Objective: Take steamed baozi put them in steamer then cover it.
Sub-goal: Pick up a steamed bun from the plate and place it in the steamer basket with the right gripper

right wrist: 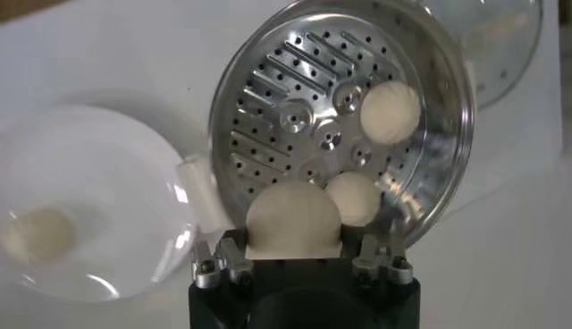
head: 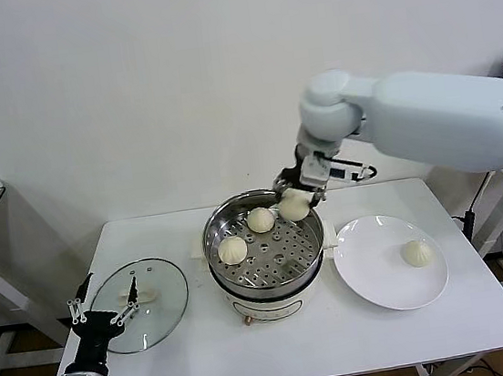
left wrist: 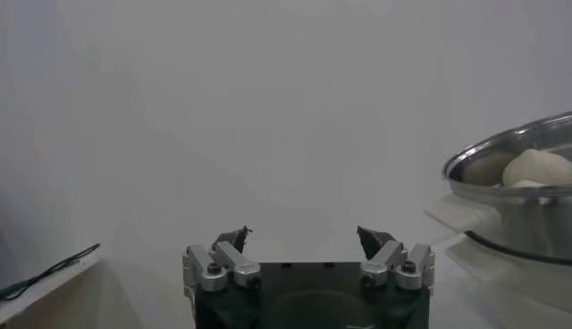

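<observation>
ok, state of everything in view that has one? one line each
steamer: uncovered, two baozi on its perforated tray
glass lid: off, flat on the table left of the steamer
right gripper: shut on a third baozi, over the steamer's far rim
plate: holds one baozi
left gripper: open, empty, near the table's left front corner, beside the lid

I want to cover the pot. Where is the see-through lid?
In the head view, the glass lid lies flat on the table's left side, left of the steamer, with the open left hand beside it.
</observation>
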You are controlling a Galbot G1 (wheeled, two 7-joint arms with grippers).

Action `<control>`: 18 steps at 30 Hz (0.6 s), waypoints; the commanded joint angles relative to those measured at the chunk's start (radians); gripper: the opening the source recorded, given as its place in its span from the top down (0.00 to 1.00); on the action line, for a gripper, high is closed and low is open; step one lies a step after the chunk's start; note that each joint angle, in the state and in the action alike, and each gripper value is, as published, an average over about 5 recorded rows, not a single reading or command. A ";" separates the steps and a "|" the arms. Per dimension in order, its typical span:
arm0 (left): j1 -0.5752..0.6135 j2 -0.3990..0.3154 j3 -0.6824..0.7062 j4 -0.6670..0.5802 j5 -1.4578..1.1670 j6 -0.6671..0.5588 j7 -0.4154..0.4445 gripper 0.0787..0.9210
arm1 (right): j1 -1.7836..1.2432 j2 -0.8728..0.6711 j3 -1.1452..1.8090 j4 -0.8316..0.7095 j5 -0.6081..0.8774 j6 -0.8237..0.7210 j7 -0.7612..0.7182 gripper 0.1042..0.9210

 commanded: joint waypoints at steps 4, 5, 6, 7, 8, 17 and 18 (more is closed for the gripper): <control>-0.005 0.002 -0.009 0.016 -0.003 -0.001 0.005 0.12 | -0.061 0.101 -0.046 0.029 -0.080 0.143 0.113 0.26; -0.005 0.002 -0.009 0.017 -0.004 -0.001 0.005 0.12 | -0.060 0.101 -0.051 0.034 -0.064 0.136 0.114 0.26; -0.006 0.002 -0.009 0.019 -0.004 -0.001 0.005 0.12 | -0.059 0.101 -0.055 0.038 -0.050 0.129 0.113 0.26; -0.007 0.002 -0.009 0.020 -0.004 -0.001 0.005 0.12 | -0.057 0.101 -0.060 0.041 -0.034 0.121 0.112 0.26; -0.008 0.003 -0.009 0.022 -0.004 -0.001 0.005 0.12 | -0.056 0.102 -0.065 0.043 -0.018 0.113 0.111 0.26; -0.012 0.003 -0.010 0.029 -0.005 -0.001 0.006 0.12 | -0.072 0.142 -0.086 0.014 0.048 0.071 0.086 0.26; -0.012 0.003 -0.012 0.030 -0.005 -0.001 0.007 0.12 | -0.077 0.146 -0.085 0.009 0.048 0.069 0.082 0.26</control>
